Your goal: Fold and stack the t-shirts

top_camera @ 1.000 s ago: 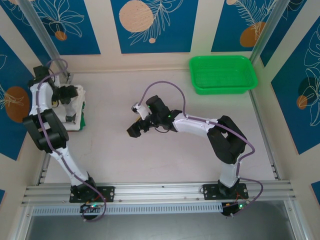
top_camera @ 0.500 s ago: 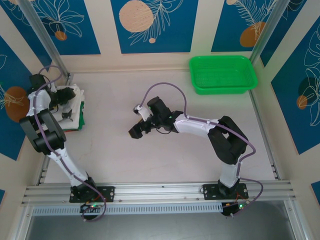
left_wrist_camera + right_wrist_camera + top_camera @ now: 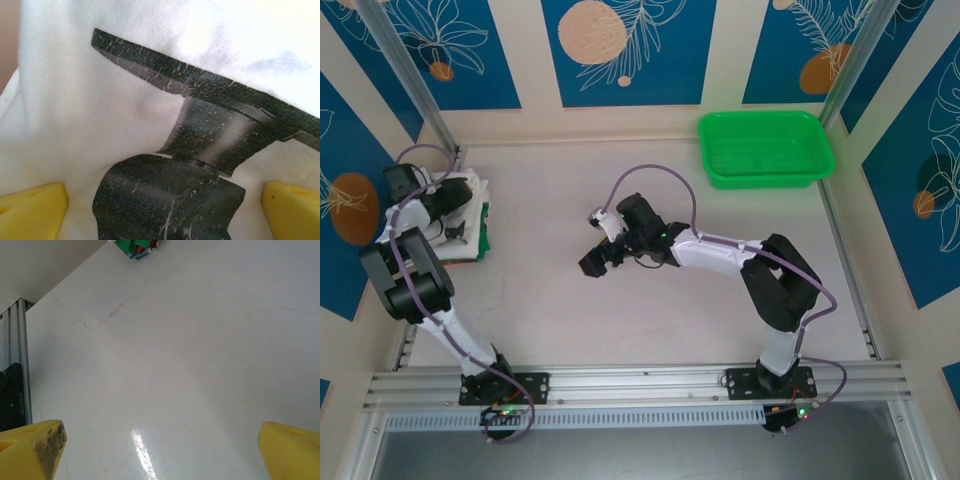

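Observation:
A folded stack of white t-shirts (image 3: 472, 222) lies at the far left of the table, with a green edge showing on its right side. My left gripper (image 3: 448, 198) is low over the stack's top. In the left wrist view the top t-shirt (image 3: 75, 115) is very close, white with a black print (image 3: 200, 135). The left gripper (image 3: 162, 212) is open, its yellow fingertips (image 3: 30, 205) wide apart on the cloth. My right gripper (image 3: 592, 262) hovers over the bare table near the middle. It is open (image 3: 160, 445), and nothing is between its fingertips (image 3: 292, 450).
A green mesh basket (image 3: 765, 148) stands at the back right with nothing in it. A metal post (image 3: 415, 85) rises just behind the stack. A green and red patch (image 3: 135, 247) shows at the top edge of the right wrist view.
The left wrist has turned a little over the stack. The right gripper has hardly moved.

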{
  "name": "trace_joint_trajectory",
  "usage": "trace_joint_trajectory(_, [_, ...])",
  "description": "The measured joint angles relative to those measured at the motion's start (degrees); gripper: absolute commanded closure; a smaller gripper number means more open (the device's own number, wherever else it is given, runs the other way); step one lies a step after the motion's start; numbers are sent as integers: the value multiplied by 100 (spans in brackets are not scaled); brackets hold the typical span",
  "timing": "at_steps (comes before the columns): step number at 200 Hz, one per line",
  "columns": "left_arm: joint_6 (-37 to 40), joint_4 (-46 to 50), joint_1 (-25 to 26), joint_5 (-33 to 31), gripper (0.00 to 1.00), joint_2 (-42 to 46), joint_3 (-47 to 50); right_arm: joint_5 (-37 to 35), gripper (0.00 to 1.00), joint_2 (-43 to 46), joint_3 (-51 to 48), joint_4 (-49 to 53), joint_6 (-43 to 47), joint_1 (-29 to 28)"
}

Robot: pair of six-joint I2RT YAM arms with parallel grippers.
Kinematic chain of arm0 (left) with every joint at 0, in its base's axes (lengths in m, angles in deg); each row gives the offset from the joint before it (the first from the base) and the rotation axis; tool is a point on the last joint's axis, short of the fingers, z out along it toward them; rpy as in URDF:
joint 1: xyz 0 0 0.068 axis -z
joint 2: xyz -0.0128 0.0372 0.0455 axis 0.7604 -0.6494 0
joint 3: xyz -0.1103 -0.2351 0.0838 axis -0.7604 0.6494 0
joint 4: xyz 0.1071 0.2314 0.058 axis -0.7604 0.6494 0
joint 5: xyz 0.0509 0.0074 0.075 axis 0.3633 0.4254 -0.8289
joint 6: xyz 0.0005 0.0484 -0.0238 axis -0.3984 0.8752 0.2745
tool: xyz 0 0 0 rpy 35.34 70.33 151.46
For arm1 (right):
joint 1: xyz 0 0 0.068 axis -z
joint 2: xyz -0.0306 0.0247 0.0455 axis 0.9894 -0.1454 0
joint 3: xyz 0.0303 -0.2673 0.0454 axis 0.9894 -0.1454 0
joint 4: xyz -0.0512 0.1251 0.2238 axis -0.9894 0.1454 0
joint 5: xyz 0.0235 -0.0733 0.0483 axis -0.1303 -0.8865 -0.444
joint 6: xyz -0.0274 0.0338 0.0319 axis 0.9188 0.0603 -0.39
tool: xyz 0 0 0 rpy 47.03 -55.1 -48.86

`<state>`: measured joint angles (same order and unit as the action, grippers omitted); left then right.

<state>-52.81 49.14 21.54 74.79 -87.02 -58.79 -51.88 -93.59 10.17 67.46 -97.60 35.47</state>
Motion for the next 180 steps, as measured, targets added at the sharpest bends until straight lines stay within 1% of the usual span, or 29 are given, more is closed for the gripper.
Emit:
trace_joint_trajectory(60, [-103, 186, 2, 83, 0, 721, 42, -13, 2, 398, -9, -57, -153, 254])
trace_joint_trajectory(75, [-105, 243, 2, 85, 0, 765, -70, -11, 2, 435, -22, -83, -195, 313])
trace_joint_trajectory(96, [-107, 404, 2, 103, 0, 479, -470, -9, 2, 437, -63, -79, -264, 345])
trace_joint_trajectory(148, [-111, 848, 33, 37, 0, -774, -1300, 9, 3, 437, -153, -70, -367, 337])
trace_joint_trajectory(180, [-98, 903, 79, -76, 0, -835, -1399, 7, 3, 437, -192, -63, -372, 321])
